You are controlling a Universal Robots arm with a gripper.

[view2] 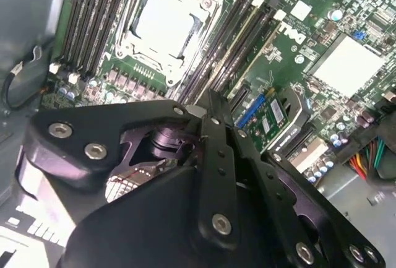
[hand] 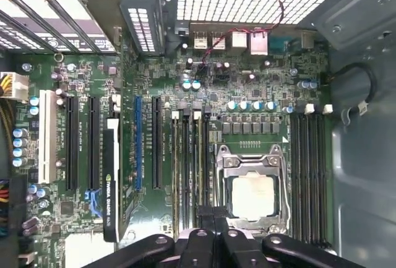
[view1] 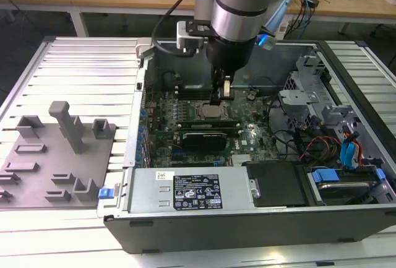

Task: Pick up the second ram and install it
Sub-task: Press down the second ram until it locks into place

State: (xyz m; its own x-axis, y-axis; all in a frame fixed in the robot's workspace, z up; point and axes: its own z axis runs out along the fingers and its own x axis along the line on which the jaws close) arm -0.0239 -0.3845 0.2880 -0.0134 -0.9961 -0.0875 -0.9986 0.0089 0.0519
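- The second ram (view1: pixel 204 121), a thin green stick with dark chips, stands seated in a slot beside the CPU socket (view1: pixel 208 111).
- The gripper (view1: pixel 221 92), fingers pinched narrow, hovers just above the slots beside that socket.
- A black graphics card (view1: pixel 199 138) lies beyond the ram.

Even overhead light; close black linkage blurred.

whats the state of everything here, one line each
computer case: open, side panel off, lying flat
processor: seated in its socket, frame closed around it
black card: plugged upright into a motherboard slot
memory slots on the socket's outer side: look empty
end effector: lowered inside the case, over the slots on the socket's other side; open or shut, cannot tell
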